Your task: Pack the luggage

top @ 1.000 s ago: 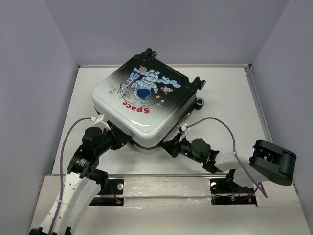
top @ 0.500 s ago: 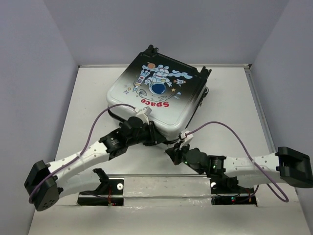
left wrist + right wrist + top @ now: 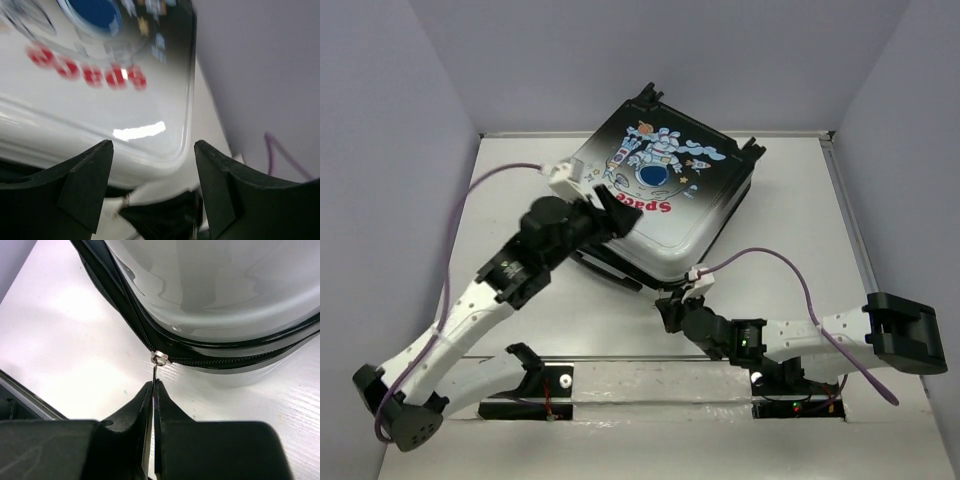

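One piece of luggage (image 3: 680, 215) on table (image 3: 800, 200), left pincer (image 3: 152, 145) open above it, right pincer (image 3: 152, 386) clamping zipper pull (image 3: 156, 367)

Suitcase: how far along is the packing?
Done: the suitcase looks shut. In hand: the right gripper pinches the zipper pull at the near corner, while the left gripper hangs open over its top. Left: zipping around the rest; how much is already zipped I cannot tell.
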`<state>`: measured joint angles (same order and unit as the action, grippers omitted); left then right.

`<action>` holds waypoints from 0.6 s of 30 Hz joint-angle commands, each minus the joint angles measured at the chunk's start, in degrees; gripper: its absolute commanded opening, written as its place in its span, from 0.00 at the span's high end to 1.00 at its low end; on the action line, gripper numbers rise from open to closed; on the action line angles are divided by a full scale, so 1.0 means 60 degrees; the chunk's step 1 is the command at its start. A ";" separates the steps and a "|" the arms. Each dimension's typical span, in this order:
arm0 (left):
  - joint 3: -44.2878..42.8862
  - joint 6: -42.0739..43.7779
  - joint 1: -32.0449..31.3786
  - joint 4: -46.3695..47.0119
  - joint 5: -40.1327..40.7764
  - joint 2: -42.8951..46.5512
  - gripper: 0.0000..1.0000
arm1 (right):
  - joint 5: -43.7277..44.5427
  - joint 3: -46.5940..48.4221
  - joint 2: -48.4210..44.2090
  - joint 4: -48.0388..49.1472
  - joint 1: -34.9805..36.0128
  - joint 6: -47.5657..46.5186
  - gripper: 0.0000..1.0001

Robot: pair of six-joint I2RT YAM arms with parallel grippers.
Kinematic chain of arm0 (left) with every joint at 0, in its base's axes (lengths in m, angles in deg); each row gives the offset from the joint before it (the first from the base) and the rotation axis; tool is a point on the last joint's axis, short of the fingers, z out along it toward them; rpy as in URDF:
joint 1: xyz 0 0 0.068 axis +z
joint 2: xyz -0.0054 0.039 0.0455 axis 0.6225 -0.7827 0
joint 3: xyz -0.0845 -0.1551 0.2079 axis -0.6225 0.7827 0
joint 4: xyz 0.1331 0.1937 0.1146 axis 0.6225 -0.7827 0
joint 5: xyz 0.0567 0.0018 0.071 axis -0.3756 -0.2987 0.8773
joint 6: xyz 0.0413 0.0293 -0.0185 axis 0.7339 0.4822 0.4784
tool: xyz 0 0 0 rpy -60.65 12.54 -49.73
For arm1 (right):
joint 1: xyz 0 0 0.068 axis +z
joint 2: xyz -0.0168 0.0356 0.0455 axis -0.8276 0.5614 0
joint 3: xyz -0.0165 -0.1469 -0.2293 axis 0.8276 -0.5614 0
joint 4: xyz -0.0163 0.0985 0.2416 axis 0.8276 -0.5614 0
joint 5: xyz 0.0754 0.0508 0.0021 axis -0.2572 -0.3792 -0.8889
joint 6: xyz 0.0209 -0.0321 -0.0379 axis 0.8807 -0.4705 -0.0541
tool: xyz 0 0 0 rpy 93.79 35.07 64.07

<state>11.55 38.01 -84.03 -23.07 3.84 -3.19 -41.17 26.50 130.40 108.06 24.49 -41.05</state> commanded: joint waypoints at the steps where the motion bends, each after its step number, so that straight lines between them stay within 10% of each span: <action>1: -0.1897 0.1594 0.2195 -0.0659 0.2065 0.0707 0.21 | -0.0985 0.0522 0.0078 -0.0531 0.0395 0.0066 0.87; 3: -0.1855 0.1962 0.3552 -0.0719 0.2387 0.0679 0.18 | -0.1249 0.1249 0.0136 -0.1493 0.0395 -0.0170 0.60; 4: -0.1695 0.2020 0.4112 -0.0516 0.2012 0.0432 0.18 | -0.1453 0.1661 0.0137 -0.3109 0.0395 -0.0185 0.20; 5: -0.1693 0.2021 0.4713 -0.0412 0.1646 0.0429 0.18 | -0.1470 0.2115 0.0151 -0.4126 0.0395 -0.0127 0.06; 10: -0.1079 0.1304 0.7952 0.0846 -0.1695 -0.1560 0.17 | -0.1513 0.3117 -0.0929 -0.7808 -0.0525 0.0546 0.00; 16: -0.1325 0.0790 0.9010 0.1727 -0.2533 -0.3698 0.19 | -0.2231 0.1858 -0.3360 -0.8485 -0.3439 0.0869 0.92; 18: -0.1619 0.0863 0.9069 0.1728 -0.2547 -0.4139 0.20 | -0.2304 0.1739 -0.3379 -0.8487 -0.4505 0.0855 0.93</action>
<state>5.32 43.98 -30.83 -17.87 -6.01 -27.45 -52.63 39.11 112.50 63.69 5.30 -37.10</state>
